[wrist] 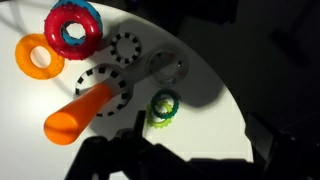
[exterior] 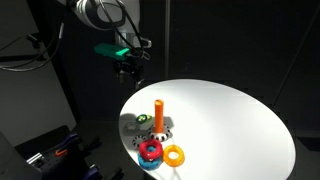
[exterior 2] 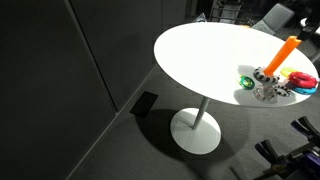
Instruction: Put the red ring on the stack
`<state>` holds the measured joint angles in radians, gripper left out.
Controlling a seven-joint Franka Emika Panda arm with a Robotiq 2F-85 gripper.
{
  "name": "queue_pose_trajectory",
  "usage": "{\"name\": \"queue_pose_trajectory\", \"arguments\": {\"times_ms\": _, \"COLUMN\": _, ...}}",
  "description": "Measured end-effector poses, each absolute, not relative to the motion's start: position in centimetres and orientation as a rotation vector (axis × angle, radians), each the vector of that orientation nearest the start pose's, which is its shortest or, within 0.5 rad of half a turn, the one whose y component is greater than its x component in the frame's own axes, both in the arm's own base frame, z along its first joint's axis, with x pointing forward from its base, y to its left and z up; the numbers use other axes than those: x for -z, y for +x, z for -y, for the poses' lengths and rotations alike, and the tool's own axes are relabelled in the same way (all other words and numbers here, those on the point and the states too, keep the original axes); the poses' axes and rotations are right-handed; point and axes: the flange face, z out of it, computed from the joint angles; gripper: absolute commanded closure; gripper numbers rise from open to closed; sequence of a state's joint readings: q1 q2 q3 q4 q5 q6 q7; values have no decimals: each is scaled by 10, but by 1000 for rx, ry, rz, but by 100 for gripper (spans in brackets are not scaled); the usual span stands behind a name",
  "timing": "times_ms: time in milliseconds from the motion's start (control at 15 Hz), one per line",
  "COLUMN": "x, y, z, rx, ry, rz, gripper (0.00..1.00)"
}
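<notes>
The red ring point(exterior: 150, 148) has a bumpy rim and lies flat on a blue ring point(exterior: 151, 159) near the table's front edge. It shows in the wrist view point(wrist: 90, 18) at the top left and in an exterior view point(exterior 2: 303, 79). The stack is an upright bare orange peg point(exterior: 158, 111) on a black-and-white patterned base point(exterior: 160, 129); it also shows in the wrist view point(wrist: 85, 111) and in an exterior view point(exterior 2: 284, 54). My gripper point(exterior: 128, 68) hangs well above the table's far edge, open and empty; its dark fingers point(wrist: 195, 165) frame the bottom of the wrist view.
An orange-yellow ring point(exterior: 174, 155) lies beside the red ring. A green ring on a yellow-green one point(wrist: 163, 106) lies near the base, with a clear ring point(wrist: 167, 68) and a patterned disc point(wrist: 126, 46). The round white table point(exterior: 230, 120) has a central pedestal point(exterior 2: 197, 130).
</notes>
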<state>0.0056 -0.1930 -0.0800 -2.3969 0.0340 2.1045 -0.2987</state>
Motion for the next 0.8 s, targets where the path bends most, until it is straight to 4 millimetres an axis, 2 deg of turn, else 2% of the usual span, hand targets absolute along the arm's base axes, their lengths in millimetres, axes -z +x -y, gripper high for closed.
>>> {"name": "queue_pose_trajectory", "arguments": {"times_ms": 267, "x": -364, "y": 447, "z": 25, "rx": -213, "ry": -3075, "rz": 377, "gripper": 0}}
{"name": "queue_pose_trajectory", "arguments": {"times_ms": 800, "x": -360, "y": 445, "z": 25, "rx": -230, "ry": -3074, "rz": 379, "gripper": 0}}
